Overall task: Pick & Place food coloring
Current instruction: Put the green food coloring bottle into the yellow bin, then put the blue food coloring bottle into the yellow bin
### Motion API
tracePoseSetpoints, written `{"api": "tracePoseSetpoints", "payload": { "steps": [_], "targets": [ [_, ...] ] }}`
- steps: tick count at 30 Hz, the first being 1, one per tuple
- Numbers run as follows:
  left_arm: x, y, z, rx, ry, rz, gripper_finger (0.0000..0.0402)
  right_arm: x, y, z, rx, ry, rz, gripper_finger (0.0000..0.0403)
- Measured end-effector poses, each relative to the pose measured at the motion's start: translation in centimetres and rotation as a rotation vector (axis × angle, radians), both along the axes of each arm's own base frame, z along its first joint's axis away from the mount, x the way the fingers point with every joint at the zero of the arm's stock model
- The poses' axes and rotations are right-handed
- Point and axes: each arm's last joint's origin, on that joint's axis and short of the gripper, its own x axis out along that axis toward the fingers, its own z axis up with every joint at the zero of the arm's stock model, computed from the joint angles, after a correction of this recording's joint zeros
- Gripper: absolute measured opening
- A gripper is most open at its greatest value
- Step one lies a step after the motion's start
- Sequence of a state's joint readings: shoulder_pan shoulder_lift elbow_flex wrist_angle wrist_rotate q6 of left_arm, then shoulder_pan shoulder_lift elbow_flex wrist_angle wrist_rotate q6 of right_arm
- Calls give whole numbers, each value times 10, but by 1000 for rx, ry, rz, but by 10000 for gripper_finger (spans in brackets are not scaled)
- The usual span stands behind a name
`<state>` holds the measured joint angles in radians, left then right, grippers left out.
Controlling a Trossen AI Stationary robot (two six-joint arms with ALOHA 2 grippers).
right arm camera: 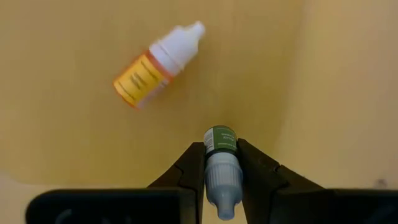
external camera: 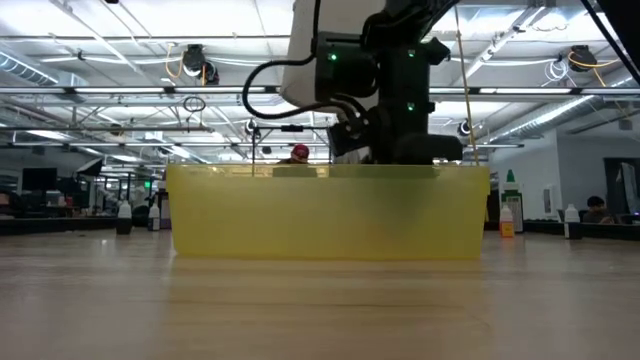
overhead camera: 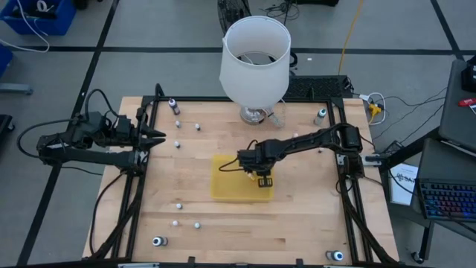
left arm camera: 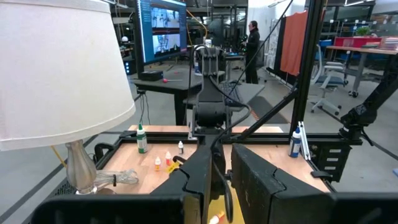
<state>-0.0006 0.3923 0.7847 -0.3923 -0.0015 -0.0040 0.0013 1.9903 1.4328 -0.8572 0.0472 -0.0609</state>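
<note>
Robot arm lowers a dye bottle into the yellow tray [overhead camera: 223, 186]

The right gripper [right arm camera: 221, 163], clamped on a green-labelled bottle [right arm camera: 221, 168], hangs over the tray, where one orange bottle [right arm camera: 155, 64] already lies; several bottles [overhead camera: 178, 144] remain scattered across the table [overhead camera: 297, 223]. The left gripper [overhead camera: 158, 137] waits slightly open at the table's edge.

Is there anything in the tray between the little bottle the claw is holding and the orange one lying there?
No. The right wrist view shows only bare yellow tray floor between the green-labelled bottle in the right gripper and the orange-labelled bottle.
</note>
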Motion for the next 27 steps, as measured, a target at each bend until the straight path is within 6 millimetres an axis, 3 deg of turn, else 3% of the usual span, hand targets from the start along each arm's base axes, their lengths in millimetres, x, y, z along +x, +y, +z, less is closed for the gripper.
{"api": "tracePoseSetpoints", "payload": {
  "steps": [3, 8, 15, 22, 27],
  "targets": [
    [0, 0, 0, 0, 0, 0, 67, -3, 0, -3, 0, 8, -19, 62],
    [0, 0, 0, 0, 0, 0, 67, -1, 0, -3, 0, -18, -22, 110],
    [0, 0, 0, 0, 0, 0, 67, -1, 0, 12, 0, -85, -23, 142],
    [0, 0, 0, 0, 0, 0, 67, -14, 0, 52, 32, -181, -160, 138],
    [0, 0, 0, 0, 0, 0, 67, -46, 7, 91, 316, -105, -420, 137]
  ]
}}
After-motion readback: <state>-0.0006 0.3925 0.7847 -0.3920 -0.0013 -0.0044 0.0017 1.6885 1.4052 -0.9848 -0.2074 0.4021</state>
